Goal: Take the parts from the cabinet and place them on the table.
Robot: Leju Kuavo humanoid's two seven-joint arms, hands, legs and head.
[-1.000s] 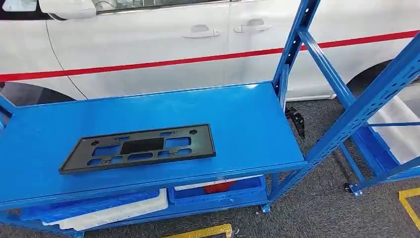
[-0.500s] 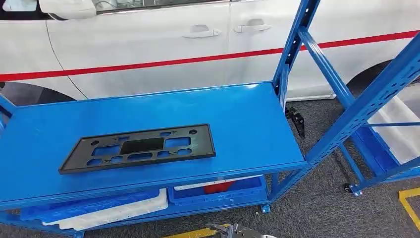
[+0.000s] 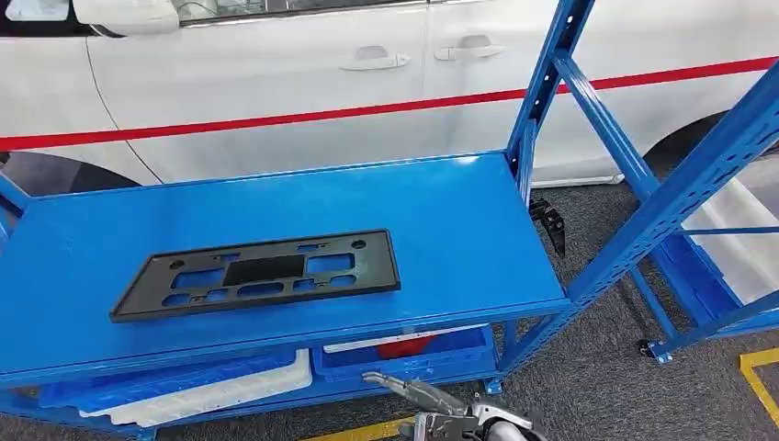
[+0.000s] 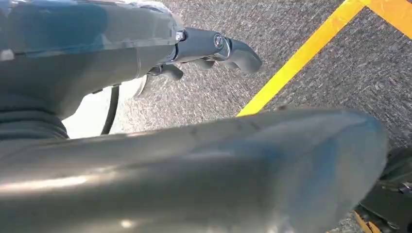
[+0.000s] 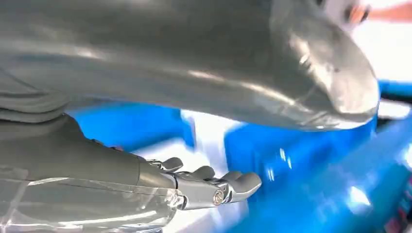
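- You have a blue metal shelf in the head view, its flat top deck running from the left edge to a perforated blue upright on the right.
- One black plastic plate with rectangular cut-outs lies flat on that deck, left of centre and nearer the front edge, slightly skewed to the deck's edge.
- Below, the lower shelf level carries a white tray on the left and a blue bin on the right, side by side.
- You will note grey carpeted floor under the shelf, with yellow tape lines on it.
- A second blue rack stands on the floor to the right.
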